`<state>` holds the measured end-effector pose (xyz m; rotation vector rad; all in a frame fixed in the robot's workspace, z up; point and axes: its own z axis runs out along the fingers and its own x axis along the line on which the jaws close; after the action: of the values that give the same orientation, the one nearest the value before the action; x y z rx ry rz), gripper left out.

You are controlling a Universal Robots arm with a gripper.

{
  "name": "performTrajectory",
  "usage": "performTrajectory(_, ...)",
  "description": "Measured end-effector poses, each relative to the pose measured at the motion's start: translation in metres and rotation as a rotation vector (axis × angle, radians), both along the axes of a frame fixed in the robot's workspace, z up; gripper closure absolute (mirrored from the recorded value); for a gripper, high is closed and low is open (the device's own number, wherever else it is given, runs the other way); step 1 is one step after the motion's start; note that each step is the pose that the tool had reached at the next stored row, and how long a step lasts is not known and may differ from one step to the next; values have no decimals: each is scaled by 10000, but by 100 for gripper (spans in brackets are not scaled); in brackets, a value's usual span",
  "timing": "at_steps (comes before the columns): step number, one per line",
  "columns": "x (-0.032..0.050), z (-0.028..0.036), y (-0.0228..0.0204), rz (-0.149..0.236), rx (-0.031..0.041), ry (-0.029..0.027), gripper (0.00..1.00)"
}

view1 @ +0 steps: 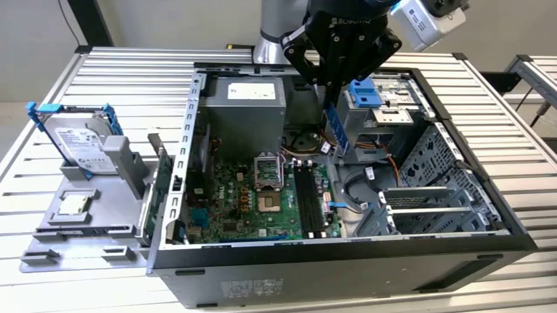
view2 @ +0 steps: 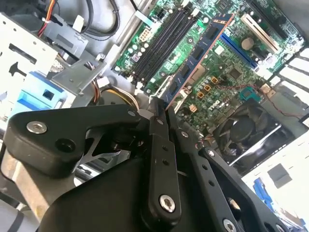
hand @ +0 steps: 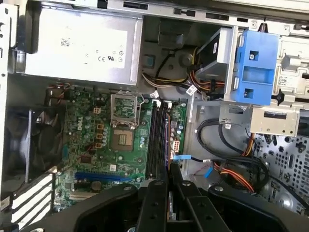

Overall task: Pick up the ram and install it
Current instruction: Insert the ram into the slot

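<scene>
Exterior view high, oblique — both wrist views close over motherboard (hand: pixel 87 140) (view2: pixel 227 63).

We see ram (view1: pixel 337 130) pinched between fingers (view2: pixel 158 159), hanging just below them. Farther below fingers: memory slots (view1: pixel 306 189) in open case (view1: pixel 348 251) on table (view1: pixel 130 72). Hard drive (view1: pixel 83 143) well off fingers, toward exterior view's left, outside case, on tray (view1: pixel 52 225).

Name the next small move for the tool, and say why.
Probably ease the ram down and toward the exterior view's left. The tool is shut on its upper end; it hangs over the open case, above the memory slots and slightly to that view's right, not seated.
</scene>
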<state>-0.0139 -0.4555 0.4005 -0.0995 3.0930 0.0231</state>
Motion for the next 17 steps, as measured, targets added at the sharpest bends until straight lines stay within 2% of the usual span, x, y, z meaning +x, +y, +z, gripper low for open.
performTrajectory(5,0,0,0,-129,1,0,100)
performTrajectory(17,0,-10,0,-179,-69,0,100)
